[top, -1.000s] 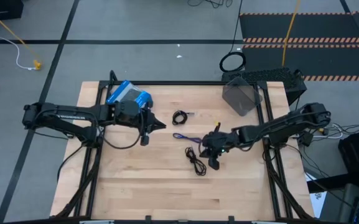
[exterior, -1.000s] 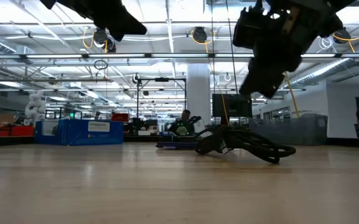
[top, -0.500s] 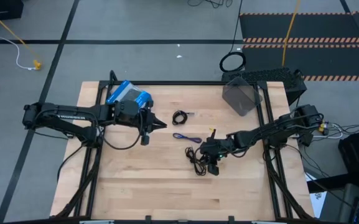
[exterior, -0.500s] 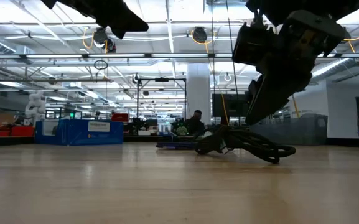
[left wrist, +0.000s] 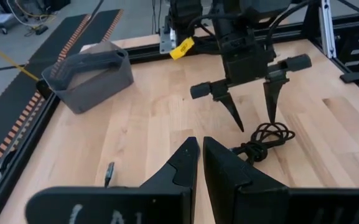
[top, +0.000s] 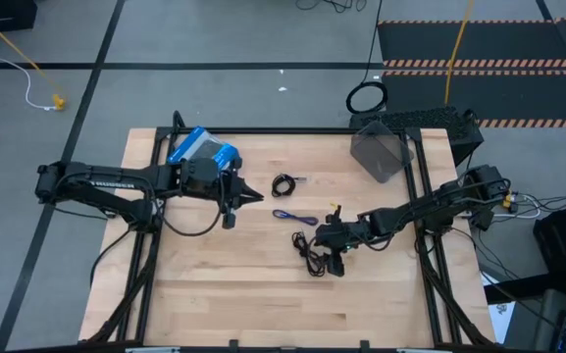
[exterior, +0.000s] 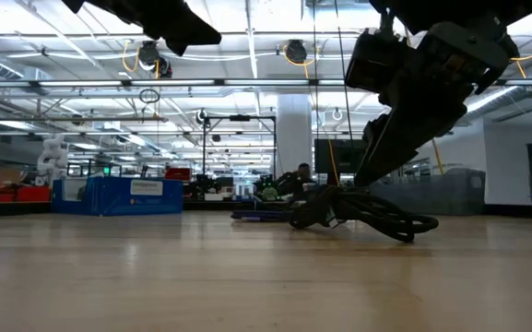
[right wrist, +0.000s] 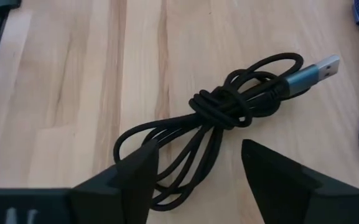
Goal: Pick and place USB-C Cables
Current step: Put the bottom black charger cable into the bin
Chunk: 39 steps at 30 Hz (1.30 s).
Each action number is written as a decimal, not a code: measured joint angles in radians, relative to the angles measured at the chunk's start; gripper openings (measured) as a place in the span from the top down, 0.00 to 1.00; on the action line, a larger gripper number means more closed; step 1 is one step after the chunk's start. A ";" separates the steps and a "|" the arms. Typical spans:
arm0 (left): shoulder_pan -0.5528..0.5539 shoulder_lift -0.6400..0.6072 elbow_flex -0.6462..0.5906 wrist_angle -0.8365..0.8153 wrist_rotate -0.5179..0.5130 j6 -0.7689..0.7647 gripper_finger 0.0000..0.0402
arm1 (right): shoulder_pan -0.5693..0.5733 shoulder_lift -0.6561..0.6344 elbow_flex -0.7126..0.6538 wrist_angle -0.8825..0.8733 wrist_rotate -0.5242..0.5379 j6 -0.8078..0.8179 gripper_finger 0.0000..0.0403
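A black bundled USB-A cable (right wrist: 223, 102) lies flat on the wooden table, also seen in the high view (top: 308, 257) and the low view (exterior: 362, 210). My right gripper (right wrist: 198, 148) is open just above it, fingers on either side of its loops, touching nothing; it also shows in the high view (top: 330, 251). A black cable coiled in a small ring (top: 283, 183) and a blue-purple cable (top: 293, 217) lie farther toward the far edge. My left gripper (top: 250, 196) is shut and empty, waiting left of the ring.
A grey bin (top: 381, 152) stands at the table's far right corner. A blue-and-grey box (top: 204, 149) sits at the far left, beside my left arm. A large black cable hoop (top: 366, 98) lies on the floor beyond the table. Bare wood lies along the near edge.
My right gripper has moved down and a little toward the table's left and near edges, tipping forward, and now stands open over the black bundled cable. The cables have not moved.
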 joint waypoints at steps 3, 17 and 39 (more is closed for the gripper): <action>0.000 0.000 0.000 0.006 0.000 0.000 0.92 | 0.000 0.000 0.000 0.007 0.003 0.019 0.42; 0.000 0.000 0.000 0.006 0.000 -0.002 0.92 | -0.003 0.079 -0.034 0.119 -0.001 0.032 0.42; 0.000 0.000 0.000 0.030 0.000 -0.001 0.92 | -0.047 0.143 -0.033 0.157 -0.081 -0.020 0.62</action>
